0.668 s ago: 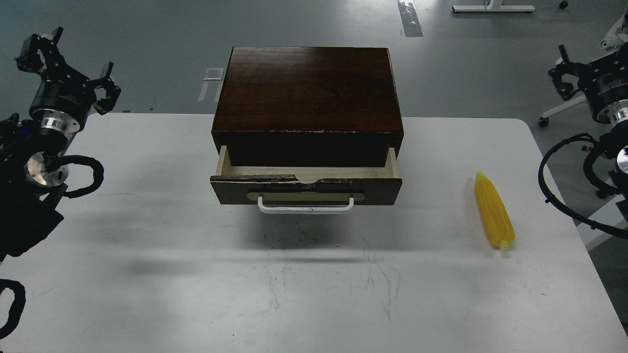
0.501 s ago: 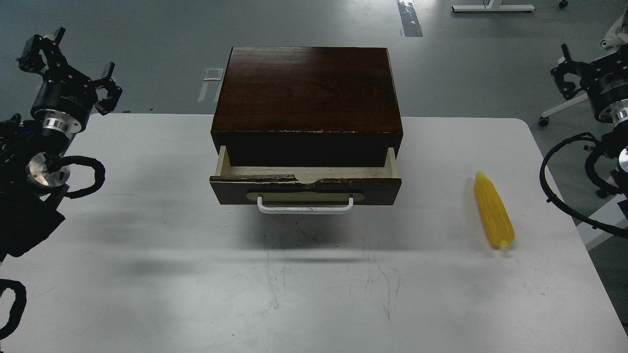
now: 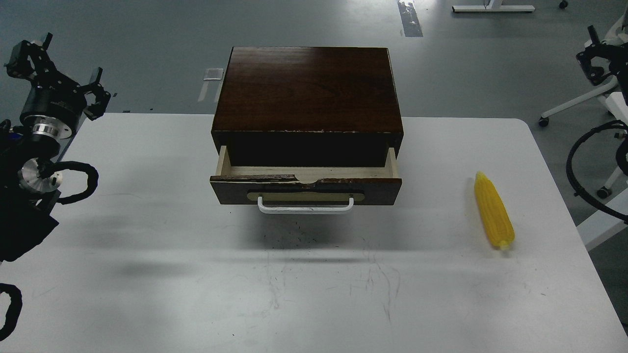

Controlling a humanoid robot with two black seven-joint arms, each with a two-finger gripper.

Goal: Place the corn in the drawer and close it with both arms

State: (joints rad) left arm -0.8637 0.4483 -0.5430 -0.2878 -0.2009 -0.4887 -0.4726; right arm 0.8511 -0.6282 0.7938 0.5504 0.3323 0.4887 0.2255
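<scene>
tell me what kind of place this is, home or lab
Most likely a robotics lab or test room, not a home: a bare grey floor with a tape strip, a rolling chair base, and a scuffed white table.

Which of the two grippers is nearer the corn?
The right gripper, at the far right edge, on the same side as the corn; the left gripper is across the table.
</scene>
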